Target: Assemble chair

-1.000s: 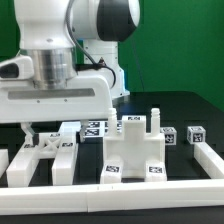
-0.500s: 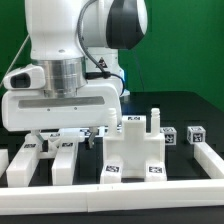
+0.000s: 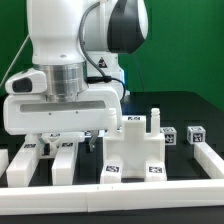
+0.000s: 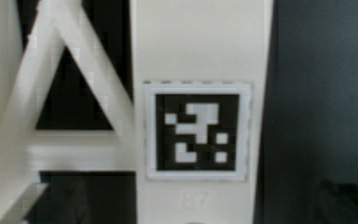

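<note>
A large glossy white arm [image 3: 110, 30] fills the upper part of the exterior view, in front of a green backdrop [image 3: 10, 30]. Its gripper [image 3: 62, 137] hangs low over a black table [image 3: 185, 105], toward the exterior view's left. The jaws are spread wide apart, with one dark finger on each side beneath the broad white hand. Nothing is clamped between them.

The chair lies in loose matte white pieces on the table. Just under the gripper are two long bars [image 3: 25, 163], side by side and running toward the camera. Behind them are smaller tagged pieces, partly hidden by the hand. In the middle stands a blocky part [image 3: 135, 152] with upright posts on top. It has square black-and-white tags on its front face and its top. Toward the exterior view's right, well apart from the gripper, sit two small cubes [image 3: 170, 136], each showing a tag. A low white rail [image 3: 130, 186] borders the table in front and along the exterior view's right.

The wrist view shows, close up, a long white bar [image 4: 197, 50] carrying a tag [image 4: 197, 130]. Beside it is a white panel [image 4: 51, 90] with slanted struts and dark gaps between them. On the bar's other side the table shows black.
</note>
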Motion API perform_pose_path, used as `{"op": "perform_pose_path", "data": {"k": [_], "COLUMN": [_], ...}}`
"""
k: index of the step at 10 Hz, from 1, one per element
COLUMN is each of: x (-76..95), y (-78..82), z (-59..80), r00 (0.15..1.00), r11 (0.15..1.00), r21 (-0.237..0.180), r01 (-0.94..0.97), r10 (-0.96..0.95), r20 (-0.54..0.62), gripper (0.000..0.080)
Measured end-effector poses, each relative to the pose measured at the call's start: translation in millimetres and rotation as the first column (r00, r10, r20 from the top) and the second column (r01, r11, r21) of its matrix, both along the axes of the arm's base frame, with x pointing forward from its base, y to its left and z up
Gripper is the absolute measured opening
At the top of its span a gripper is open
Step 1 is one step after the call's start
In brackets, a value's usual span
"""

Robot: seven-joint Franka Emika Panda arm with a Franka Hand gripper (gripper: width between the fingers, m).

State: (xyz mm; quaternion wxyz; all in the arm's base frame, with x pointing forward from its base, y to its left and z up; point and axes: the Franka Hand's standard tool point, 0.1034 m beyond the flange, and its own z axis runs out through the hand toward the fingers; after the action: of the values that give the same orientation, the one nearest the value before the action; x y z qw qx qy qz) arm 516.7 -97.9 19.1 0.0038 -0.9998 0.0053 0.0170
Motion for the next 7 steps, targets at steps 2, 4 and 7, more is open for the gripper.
{"op": "perform_pose_path", "data": {"k": [2,4,7], "x": [0.1,0.0,0.0], "y": [0.0,0.0,0.0], "z": [0.1,0.1,0.0], "r00": [1.0,1.0,1.0], "r11": [1.0,1.0,1.0], "r21": [0.0,0.0,0.0], "r01": [0.0,0.0,0.0], "r10": [0.0,0.0,0.0], "r20": [0.0,0.0,0.0], "gripper": [0.0279,0.0282,0.0282]}}
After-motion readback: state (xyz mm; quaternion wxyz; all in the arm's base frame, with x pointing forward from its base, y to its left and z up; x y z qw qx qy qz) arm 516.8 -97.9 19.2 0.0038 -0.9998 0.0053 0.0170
